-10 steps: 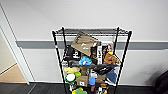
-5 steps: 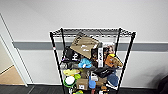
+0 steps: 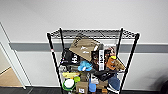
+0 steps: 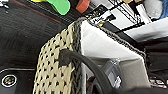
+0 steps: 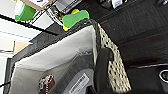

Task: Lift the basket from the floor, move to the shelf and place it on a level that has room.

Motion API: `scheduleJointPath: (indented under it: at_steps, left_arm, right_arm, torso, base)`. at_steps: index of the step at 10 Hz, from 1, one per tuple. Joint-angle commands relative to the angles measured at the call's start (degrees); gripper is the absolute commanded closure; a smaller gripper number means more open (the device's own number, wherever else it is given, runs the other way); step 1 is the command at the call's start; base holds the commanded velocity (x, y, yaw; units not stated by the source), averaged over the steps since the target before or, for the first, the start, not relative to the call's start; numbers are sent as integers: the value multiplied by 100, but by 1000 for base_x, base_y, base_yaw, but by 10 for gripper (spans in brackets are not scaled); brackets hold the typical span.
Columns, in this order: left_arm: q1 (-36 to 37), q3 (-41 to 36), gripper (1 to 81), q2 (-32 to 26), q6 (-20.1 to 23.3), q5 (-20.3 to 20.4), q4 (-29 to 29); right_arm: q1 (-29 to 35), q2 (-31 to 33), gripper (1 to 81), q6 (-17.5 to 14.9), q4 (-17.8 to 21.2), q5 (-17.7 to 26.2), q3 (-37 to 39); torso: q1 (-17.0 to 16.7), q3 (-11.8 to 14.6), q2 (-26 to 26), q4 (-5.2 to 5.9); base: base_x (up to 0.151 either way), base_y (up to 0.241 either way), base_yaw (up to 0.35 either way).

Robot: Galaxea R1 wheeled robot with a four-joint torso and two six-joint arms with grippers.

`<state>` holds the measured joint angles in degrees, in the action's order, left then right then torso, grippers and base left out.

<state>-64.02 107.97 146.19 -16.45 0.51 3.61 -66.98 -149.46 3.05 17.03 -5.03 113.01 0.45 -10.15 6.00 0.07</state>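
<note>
The shelf (image 3: 92, 62), a black wire rack, stands straight ahead against a white wall. Its top level (image 3: 95, 33) is a bare wire grid, while the tiers below are packed with boxes and toys. The cream wicker basket (image 4: 52, 72) with its dark braided rim and white lining hangs above the dark carpet floor (image 4: 22, 37). A dark loop handle (image 4: 75, 58) at one end runs into my left gripper (image 4: 107, 90). At the other end of the basket (image 5: 113, 62), a second handle (image 5: 102, 65) runs into my right gripper (image 5: 100, 90). Clear packets lie inside.
A green toy (image 5: 75, 18) and boxes sit on the rack's low tiers just beyond the basket. A grey band runs along the wall (image 3: 30, 46). At the left stands a white door frame (image 3: 12, 62) with tan flooring (image 3: 8, 80) behind it.
The rack has grown larger and wider in the head view, so the camera has come closer to it. Nothing on the rack itself has moved.
</note>
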Motion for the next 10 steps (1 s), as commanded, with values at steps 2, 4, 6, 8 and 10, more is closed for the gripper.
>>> scheduleJointPath:
  at_steps: [2, 4, 6, 8, 10]
  left_arm:
    - [579, -189, 811, -116, 19, -86, -71]
    - [579, -189, 811, -124, 19, -86, -71]
    - [579, -189, 811, -116, 19, -86, -71]
    - [579, -180, 811, -116, 19, -86, -71]
    - [553, -180, 811, -116, 19, -86, -71]
  right_arm:
    - [566, 80, 811, 29, -68, 152, -148]
    - [566, 80, 811, 29, -68, 152, -148]
    - [566, 62, 811, 29, -68, 161, -131]
    - [566, 36, 811, 29, -68, 161, -87]
    - [558, 36, 811, 29, -68, 161, -70]
  torso:
    - [0, 0, 0, 0]
    - [0, 0, 0, 0]
    - [0, 0, 0, 0]
    - [2, 0, 0, 0]
    - [0, 0, 0, 0]
  base:
    - [115, 0, 0]
    - [113, 0, 0]
    - [107, 0, 0]
    - [92, 0, 0]
    - [90, 0, 0]
